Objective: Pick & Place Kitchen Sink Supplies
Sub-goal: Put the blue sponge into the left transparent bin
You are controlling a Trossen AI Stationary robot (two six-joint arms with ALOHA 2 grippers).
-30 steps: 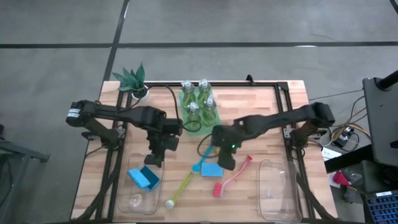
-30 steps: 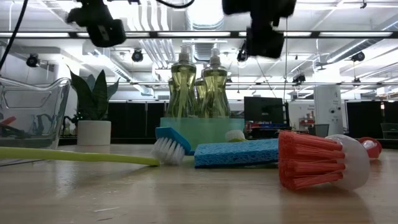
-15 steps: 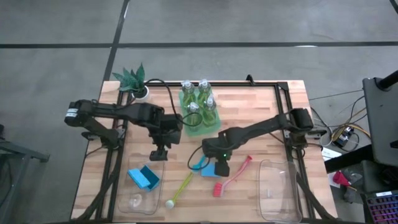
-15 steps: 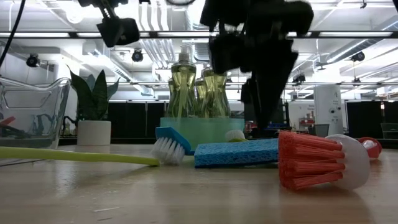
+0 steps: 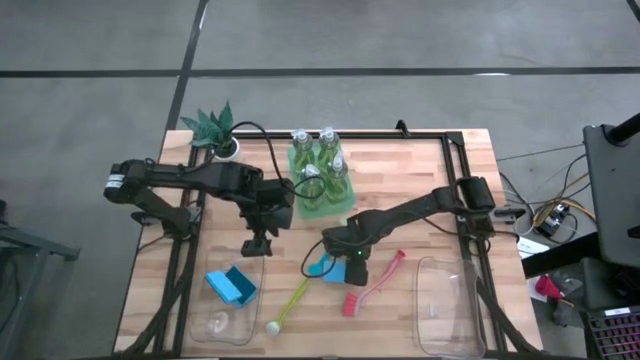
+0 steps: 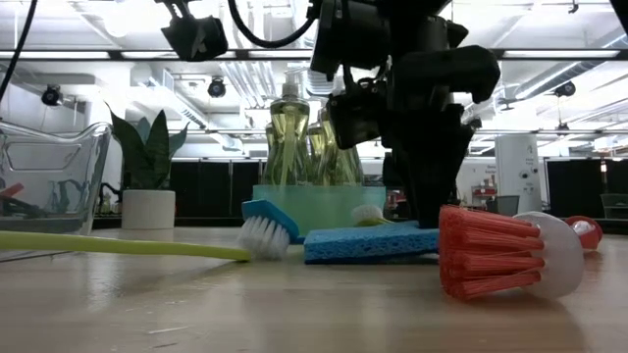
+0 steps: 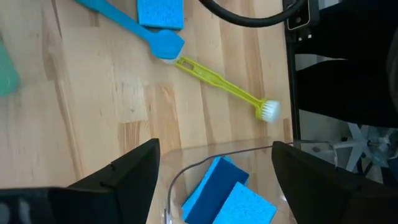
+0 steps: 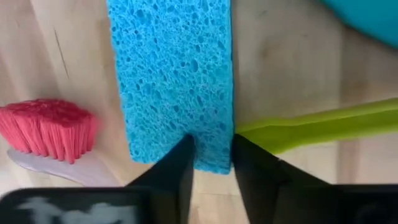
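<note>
Under the right gripper (image 8: 210, 163) lies 1 blue sponge (image 8: 171, 74), touching its fingertips.

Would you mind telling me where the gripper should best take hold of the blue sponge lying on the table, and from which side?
Probably from straight above, across the narrow width near one end. The blue sponge lies flat, a long rectangle, with the red brush and yellow brush handle close beside it. The right gripper is already over its end.
</note>
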